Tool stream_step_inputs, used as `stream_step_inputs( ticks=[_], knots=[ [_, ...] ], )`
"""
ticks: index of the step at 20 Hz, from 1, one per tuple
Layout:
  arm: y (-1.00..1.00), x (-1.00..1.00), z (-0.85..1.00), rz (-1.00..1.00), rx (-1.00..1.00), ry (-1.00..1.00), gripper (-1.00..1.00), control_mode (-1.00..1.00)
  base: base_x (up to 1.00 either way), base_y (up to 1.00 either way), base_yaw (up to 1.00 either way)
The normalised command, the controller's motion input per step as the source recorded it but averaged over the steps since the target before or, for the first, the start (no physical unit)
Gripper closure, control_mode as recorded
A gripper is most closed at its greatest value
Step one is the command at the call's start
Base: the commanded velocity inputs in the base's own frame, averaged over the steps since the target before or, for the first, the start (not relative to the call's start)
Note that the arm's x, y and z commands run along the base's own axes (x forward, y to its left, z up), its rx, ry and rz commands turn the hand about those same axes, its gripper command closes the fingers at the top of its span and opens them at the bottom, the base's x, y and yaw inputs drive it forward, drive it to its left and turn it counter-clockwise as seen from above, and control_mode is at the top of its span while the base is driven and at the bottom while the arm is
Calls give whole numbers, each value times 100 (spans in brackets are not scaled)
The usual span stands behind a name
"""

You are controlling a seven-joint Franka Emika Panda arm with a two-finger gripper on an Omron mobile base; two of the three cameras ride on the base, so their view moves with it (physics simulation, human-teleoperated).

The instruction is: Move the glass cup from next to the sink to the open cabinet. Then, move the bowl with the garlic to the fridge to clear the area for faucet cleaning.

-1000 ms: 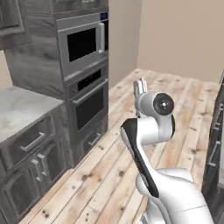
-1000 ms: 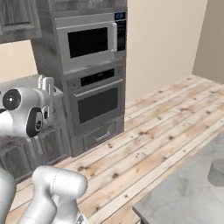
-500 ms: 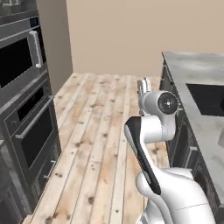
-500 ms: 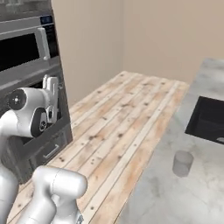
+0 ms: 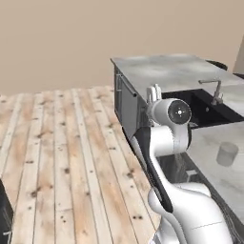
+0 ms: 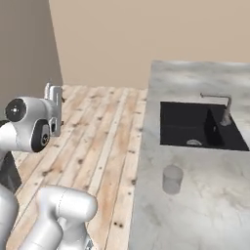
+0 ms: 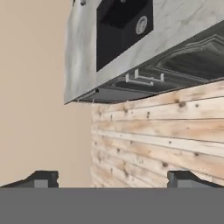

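Note:
The glass cup (image 6: 172, 179) stands upright on the pale marble counter (image 6: 205, 215), a little in front of the black sink (image 6: 195, 122). It also shows at the right as the cup (image 5: 227, 154). The faucet (image 6: 223, 106) rises at the sink's far side. My gripper (image 5: 155, 93) is held up in the air over the wooden floor, left of the counter and well away from the cup. Its fingers (image 7: 41, 178) stand wide apart with nothing between them, so it is open. The bowl, the garlic, the fridge and the open cabinet are out of view.
Dark grey base cabinets with silver handles (image 7: 144, 78) run under the counter's edge. The wooden floor (image 5: 62, 157) stretches left of the counter to a beige wall (image 6: 146, 34). The sink's drain (image 7: 141, 25) shows in the hand view.
The whole picture has swung from the oven wall to the sink counter, so the base has turned. The arm keeps its pose and the gripper stays open.

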Motion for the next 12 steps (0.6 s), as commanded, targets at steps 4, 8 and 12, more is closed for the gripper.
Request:
stream_step_inputs(
  ticks=[4, 8, 12],
  knots=[
    [0, 0, 0, 0, 0, 0, -100, 100, 2, 34, -76],
    [0, 0, 0, 0, 0, 0, -100, 100, 0, 78, -76],
    [0, 0, 0, 0, 0, 0, -100, 100, 0, 62, -84]
  ],
)
